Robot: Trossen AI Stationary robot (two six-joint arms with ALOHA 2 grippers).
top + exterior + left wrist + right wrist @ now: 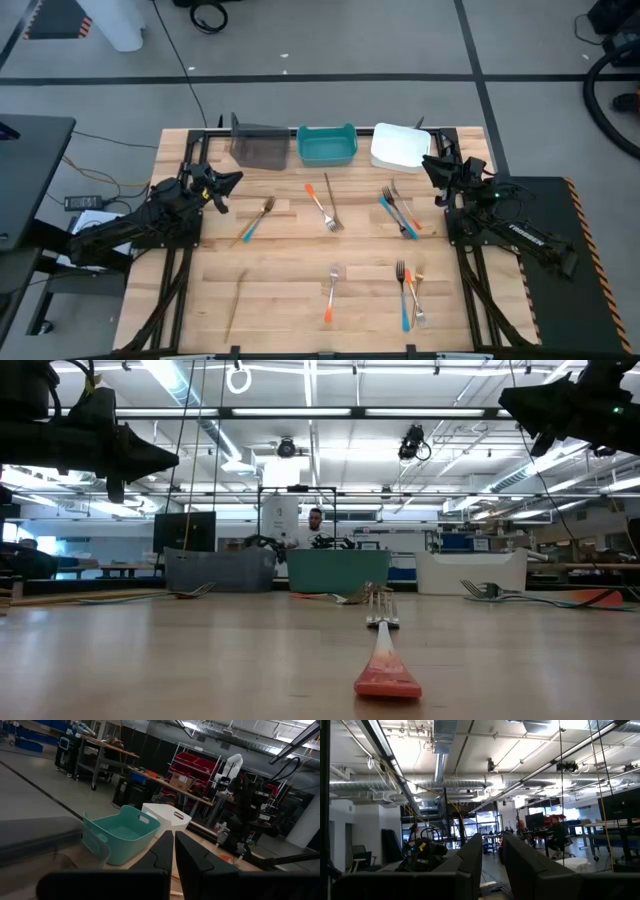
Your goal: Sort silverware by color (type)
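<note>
The tan utensil [236,303] is too faint to identify.

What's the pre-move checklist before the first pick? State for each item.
1. Left gripper empty: ok, fingers nearly together, nothing between them, raised at the table's left edge.
2. Right gripper empty: ok, narrow gap between its fingers, nothing in it, raised at the right edge.
3. Bins reachable: ok, grey bin, teal bin and white bin stand in a row at the far edge.
4. Bins empty: teal ok in the left wrist view; grey and white cannot tell.
5. Silverware separated: not ok, right-hand forks overlap in a cluster, as does the near-right group.
6. Easy first pick: ok, orange-handled fork lies alone at the near middle.
</note>
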